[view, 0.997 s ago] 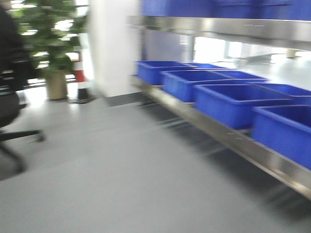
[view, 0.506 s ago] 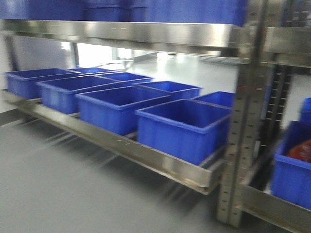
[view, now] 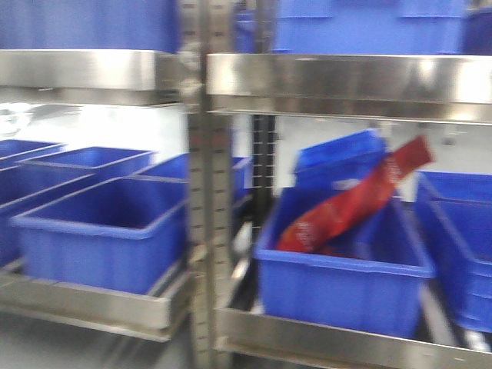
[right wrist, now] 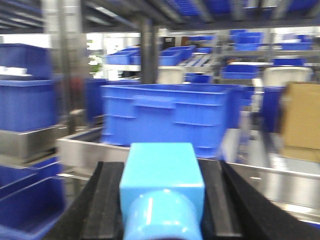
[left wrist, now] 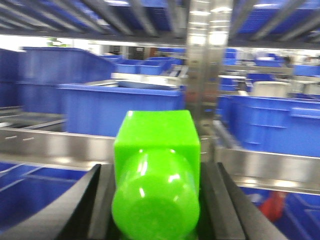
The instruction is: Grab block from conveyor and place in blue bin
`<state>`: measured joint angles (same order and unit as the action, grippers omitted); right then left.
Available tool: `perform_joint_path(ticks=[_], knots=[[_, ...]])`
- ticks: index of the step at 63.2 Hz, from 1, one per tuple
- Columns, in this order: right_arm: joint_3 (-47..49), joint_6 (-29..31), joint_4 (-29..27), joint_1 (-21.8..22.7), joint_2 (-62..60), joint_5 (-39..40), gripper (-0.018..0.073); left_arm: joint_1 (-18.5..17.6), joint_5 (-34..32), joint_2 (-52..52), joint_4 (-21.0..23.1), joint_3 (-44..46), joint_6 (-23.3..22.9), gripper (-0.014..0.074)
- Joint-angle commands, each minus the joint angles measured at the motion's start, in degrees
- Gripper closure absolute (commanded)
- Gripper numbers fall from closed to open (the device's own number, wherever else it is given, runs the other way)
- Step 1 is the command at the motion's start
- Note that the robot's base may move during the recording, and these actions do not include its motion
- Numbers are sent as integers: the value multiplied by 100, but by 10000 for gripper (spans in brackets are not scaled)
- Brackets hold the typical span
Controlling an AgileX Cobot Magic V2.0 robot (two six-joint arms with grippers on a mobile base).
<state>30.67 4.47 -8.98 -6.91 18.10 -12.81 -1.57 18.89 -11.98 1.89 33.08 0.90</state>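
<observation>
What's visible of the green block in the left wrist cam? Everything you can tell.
The green block is bright lime, glossy like moulded plastic: a square-edged cube body with a rounded, cylinder-like end facing the camera. It sits between the dark fingers of the left gripper, which flank both sides and appear to clamp it. Behind it are a steel shelf rail and blue bins. Blur hides finer detail.

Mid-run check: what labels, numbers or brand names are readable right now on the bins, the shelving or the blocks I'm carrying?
No text is readable in any view.
A pale mark on the red packet in the blue bin: too blurred to read.
No print shows on the green block, the light blue block or the cardboard box.
</observation>
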Motion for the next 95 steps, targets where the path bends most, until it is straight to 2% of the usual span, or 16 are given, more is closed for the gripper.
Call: perform_joint_path(ticks=[1,95], knots=[[-6,14,68,6,-9,87,721,-28,-133,8,45,23,8,708],[-6,14,68,6,-9,87,721,-28,-156,8,45,23,8,708]])
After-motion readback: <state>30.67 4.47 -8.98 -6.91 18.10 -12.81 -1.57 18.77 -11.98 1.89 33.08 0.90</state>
